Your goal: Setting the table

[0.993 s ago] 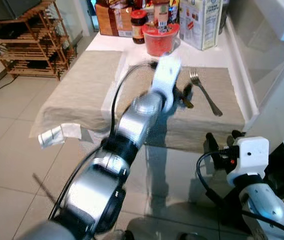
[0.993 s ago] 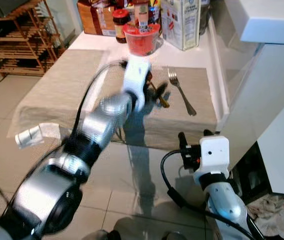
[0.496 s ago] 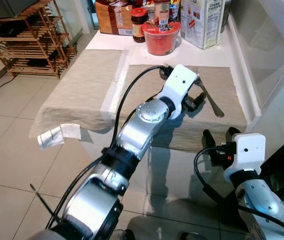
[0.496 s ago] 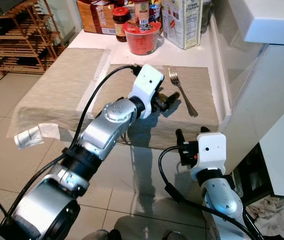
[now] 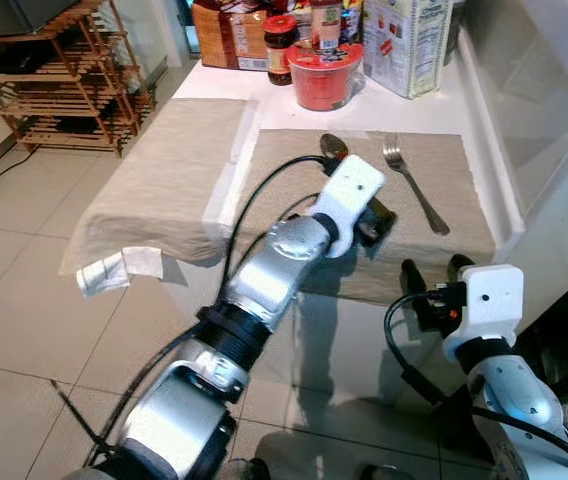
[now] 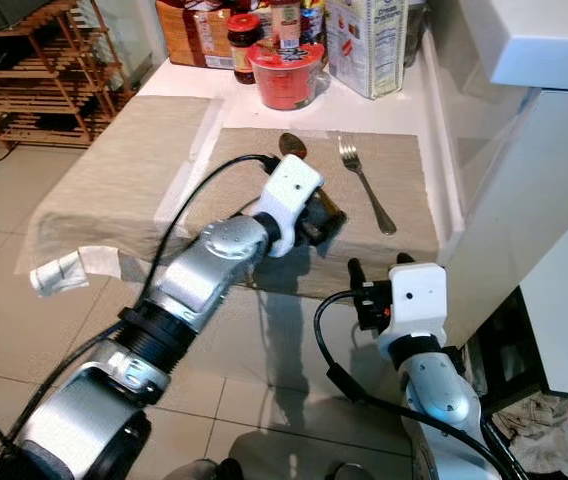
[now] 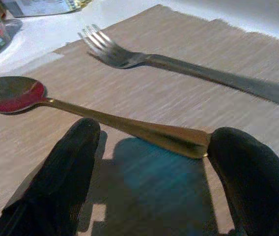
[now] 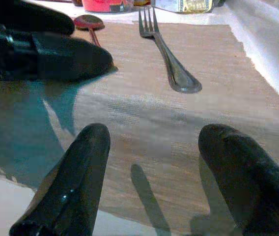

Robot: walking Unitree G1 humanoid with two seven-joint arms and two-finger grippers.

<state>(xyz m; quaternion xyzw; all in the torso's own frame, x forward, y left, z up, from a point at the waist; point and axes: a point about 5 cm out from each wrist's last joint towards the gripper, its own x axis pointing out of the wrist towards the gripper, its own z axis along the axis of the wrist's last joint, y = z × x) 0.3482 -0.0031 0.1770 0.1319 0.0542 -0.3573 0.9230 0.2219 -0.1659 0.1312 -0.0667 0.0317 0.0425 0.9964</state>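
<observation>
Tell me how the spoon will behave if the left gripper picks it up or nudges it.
The spoon looks like solid metal, so probably stiff and light. Its smooth, shiny handle may slip between the left gripper's open fingers. Lying flat on the woven placemat beside the fork, it would likely slide or pivot, not roll.

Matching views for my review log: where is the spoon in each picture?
Left eye view: spoon on the mat, bowl showing above the left claw's wrist.
Right eye view: bowl left of the fork.
Left wrist view: it lies across the frame, just beyond the open fingers.
Right wrist view: bowl at the top, beside the left claw.
Shared landmark: the fork, right of the spoon.
</observation>
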